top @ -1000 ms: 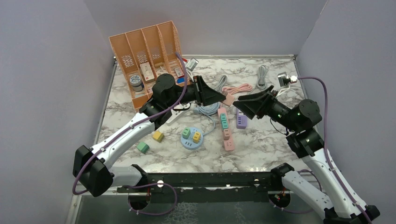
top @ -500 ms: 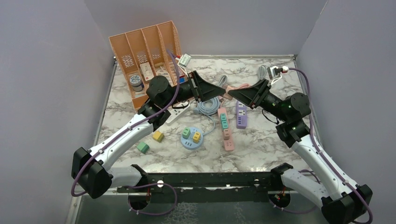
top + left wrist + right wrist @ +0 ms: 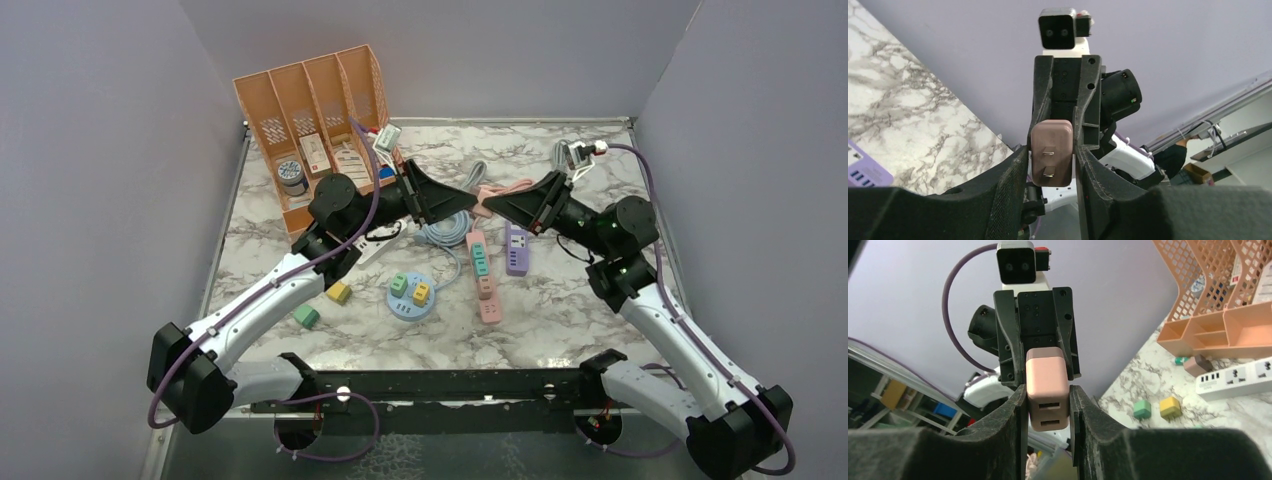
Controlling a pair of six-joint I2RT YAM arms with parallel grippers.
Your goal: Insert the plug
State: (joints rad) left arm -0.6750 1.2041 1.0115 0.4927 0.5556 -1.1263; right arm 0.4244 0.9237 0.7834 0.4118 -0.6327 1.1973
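A pink plug hangs in the air over the middle of the table, held by my right gripper. In the left wrist view the plug [image 3: 1051, 145] shows its two metal prongs, and my left gripper [image 3: 1050, 167] is opening to let it go. The right wrist view shows the plug's [image 3: 1047, 385] other face with two slots, and my right gripper [image 3: 1048, 405] is shut on it. From above, the left gripper [image 3: 470, 197] and right gripper [image 3: 491, 204] meet tip to tip and mostly hide the plug. Below lie a pink power strip [image 3: 484, 275] and a purple power strip [image 3: 516, 250].
A round blue socket hub [image 3: 411, 297] carries a green and a yellow plug. A yellow cube [image 3: 339, 292] and a green cube [image 3: 306, 317] lie to its left. A white power strip [image 3: 375, 245], coiled cables [image 3: 447, 230] and an orange organiser [image 3: 315, 120] stand behind.
My right gripper has moved left and back to the plug and shut on it. The left gripper has begun to open and risen slightly.
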